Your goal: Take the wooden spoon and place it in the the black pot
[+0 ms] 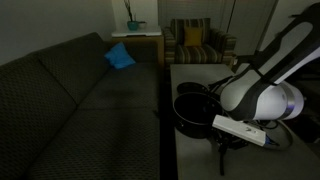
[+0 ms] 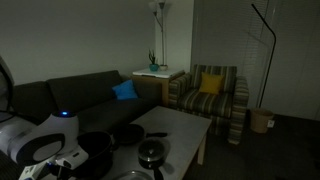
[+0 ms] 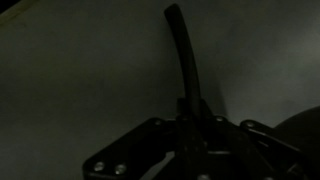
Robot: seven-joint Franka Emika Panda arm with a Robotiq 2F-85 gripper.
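In the wrist view the wooden spoon is a long slim dark stick. It runs from between my gripper's fingers up towards the top of the frame. The gripper is shut on the spoon's near end, and the spoon's head is hidden. In an exterior view the gripper hangs over the table's near right part, just beside the black pot. The wide black pot also shows in an exterior view, next to the robot's white wrist. The light is very dim.
A long-handled black pan and a small lidded pot stand on the pale low table. A dark sofa runs along the table's side, with a blue cushion. A striped armchair stands beyond the table.
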